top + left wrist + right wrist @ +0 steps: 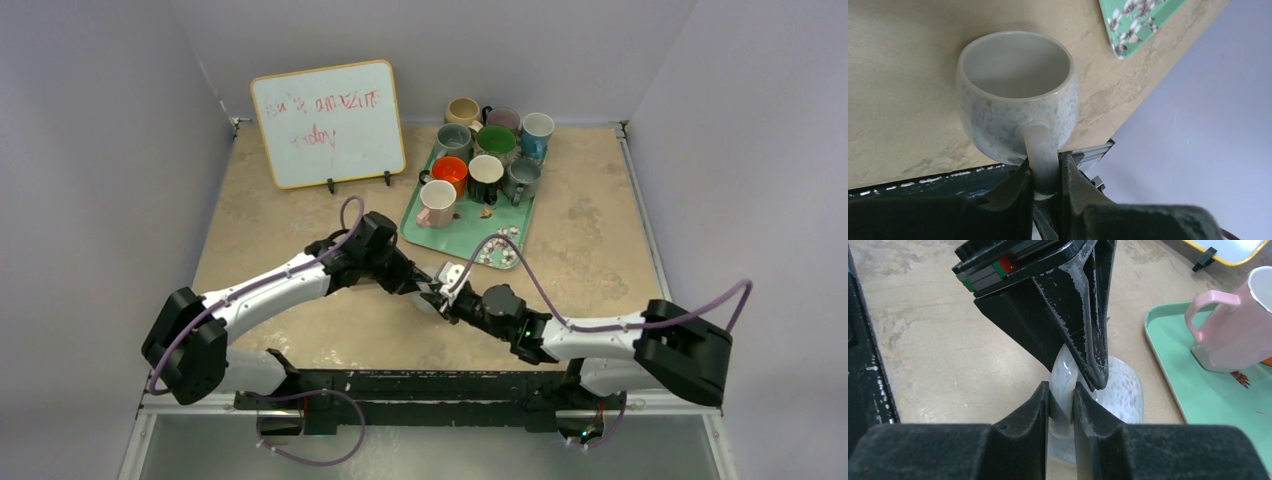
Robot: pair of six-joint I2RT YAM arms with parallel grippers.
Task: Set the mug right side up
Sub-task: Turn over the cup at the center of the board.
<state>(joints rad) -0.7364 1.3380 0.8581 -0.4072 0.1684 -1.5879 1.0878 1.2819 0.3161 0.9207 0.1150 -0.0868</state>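
Left gripper is clenched, and right gripper is opening, on the handle of the speckled mug, held mid-table at about 6 o'clock of the green tray, apparently so that one arm can take over the hold and rotate it upright without a drop.

Mugs: 10 total. 9 sit at 1 o'clock, on or beside the tray: beige mug, mauve mug, blue-white mug, green mug, orange mug, white mug, pink mug, back grey mug, front grey mug. The other 1 is the speckled mug, near table centre.
Trays: 1.
Whiteboards: 1, the whiteboard at 11 o'clock.
Arms: 2, left arm and right arm.
Grippers: 2, left gripper and right gripper.
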